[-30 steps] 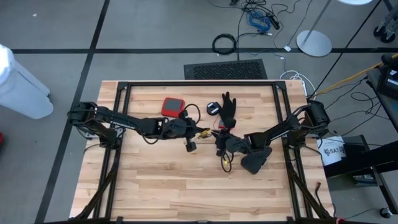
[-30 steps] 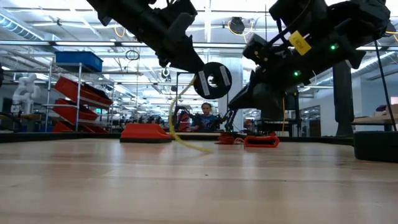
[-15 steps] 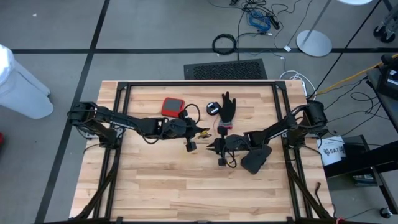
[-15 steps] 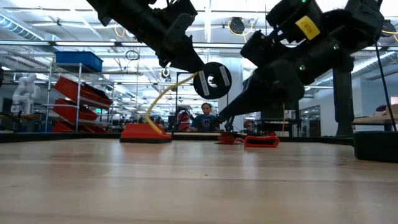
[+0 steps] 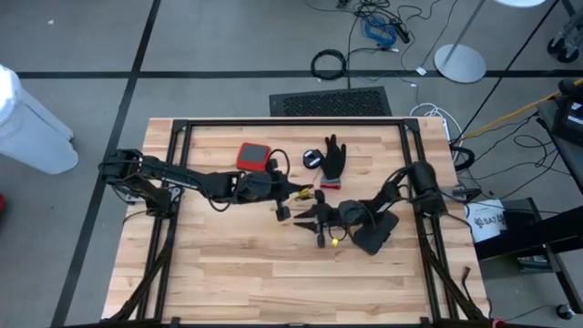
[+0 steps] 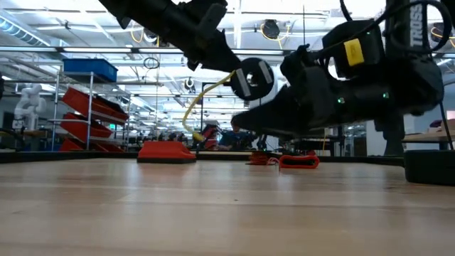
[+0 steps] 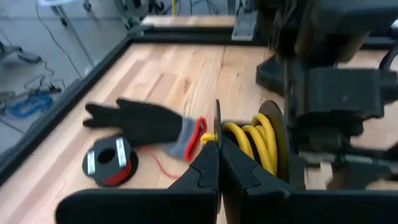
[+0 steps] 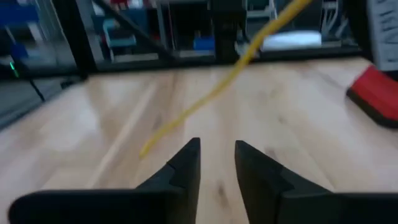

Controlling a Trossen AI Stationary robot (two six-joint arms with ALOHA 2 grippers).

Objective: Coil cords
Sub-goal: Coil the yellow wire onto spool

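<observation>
I had the left gripper [image 7: 216, 163] pressed together on the thin rim of the yellow reel [image 7: 268, 146], lifted off the table near its middle, with several turns of yellow cord [image 7: 249, 138] on the spool; so I judged the step in hand to be winding the yellow one. The right gripper [image 8: 216, 163] hung just beside the reel with its fingers spread and nothing between them; the loose yellow tail [image 8: 219, 84] ran free in front of it, in the air. The next move, as I read it, called for the right gripper to shut on that tail and carry it round the spool while the left kept the reel level; the tail was slack and could slip aside. The red cord [image 7: 155, 167] with its own reel [image 7: 109, 163] lay untouched on the boards, just beside a black glove [image 7: 142, 121]; the glove's cuff sat near the working spot and might snag. A red block [image 5: 252, 156] rested further back on the table [image 5: 228, 273], well apart from the work.
</observation>
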